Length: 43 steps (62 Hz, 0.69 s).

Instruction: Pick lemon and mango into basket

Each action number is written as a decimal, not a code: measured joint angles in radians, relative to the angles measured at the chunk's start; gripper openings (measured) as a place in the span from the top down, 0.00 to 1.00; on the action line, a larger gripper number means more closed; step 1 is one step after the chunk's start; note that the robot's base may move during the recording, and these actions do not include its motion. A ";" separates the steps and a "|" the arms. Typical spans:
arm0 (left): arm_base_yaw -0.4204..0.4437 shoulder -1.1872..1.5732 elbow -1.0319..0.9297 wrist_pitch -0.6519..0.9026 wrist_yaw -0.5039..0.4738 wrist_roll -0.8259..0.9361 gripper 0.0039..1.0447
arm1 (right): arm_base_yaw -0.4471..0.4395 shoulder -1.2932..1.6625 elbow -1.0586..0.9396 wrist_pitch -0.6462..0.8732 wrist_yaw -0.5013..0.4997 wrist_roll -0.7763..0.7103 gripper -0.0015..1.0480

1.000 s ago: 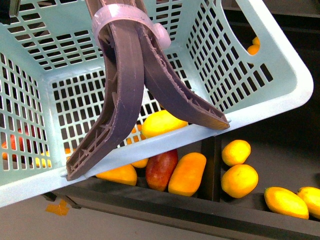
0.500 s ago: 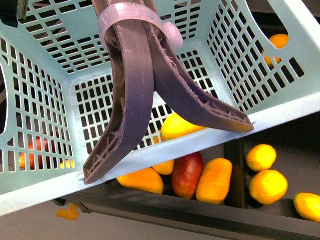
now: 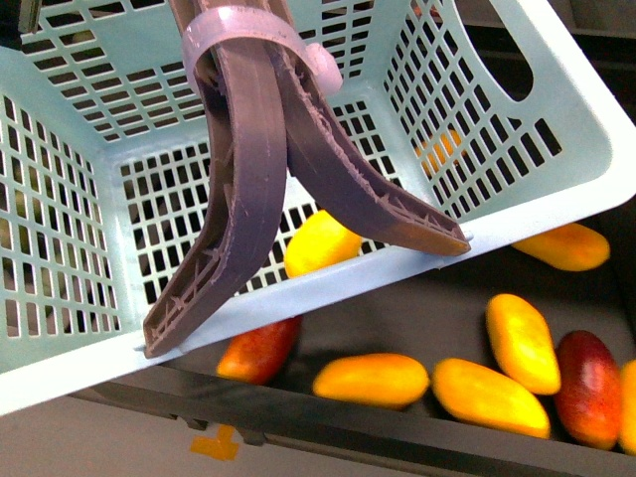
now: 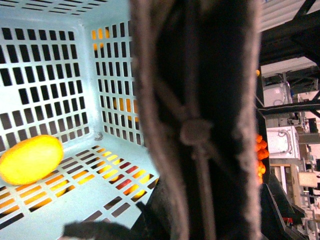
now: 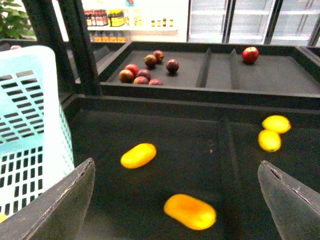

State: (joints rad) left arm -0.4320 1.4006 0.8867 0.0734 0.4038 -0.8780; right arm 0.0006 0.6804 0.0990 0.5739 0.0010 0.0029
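Lemon: bright-yellow smooth oval, lying on the slotted floor of the teal basket, which hangs tilted from brown handles bound with a white tie. Can't tell the left gripper's grip, since the handle blocks its view; right gripper is spread wide and empty. The dark divided tray below holds an orange-yellow mango and a dark red mango, with fridges behind; versus half a second ago, the basket hangs over a different stretch of tray.
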 joint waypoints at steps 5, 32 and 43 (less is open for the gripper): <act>0.000 0.000 0.002 0.000 0.003 0.003 0.96 | 0.000 0.000 0.000 0.000 0.000 0.000 0.08; 0.009 0.001 0.002 -0.001 -0.009 0.009 0.96 | -0.108 0.266 0.295 -0.689 0.246 0.347 0.08; 0.000 0.000 0.002 -0.001 0.011 0.007 0.96 | -0.232 0.662 0.464 -0.571 0.157 0.491 0.08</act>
State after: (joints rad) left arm -0.4320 1.4006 0.8890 0.0727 0.4149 -0.8707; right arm -0.2317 1.3426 0.5632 0.0029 0.1577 0.4938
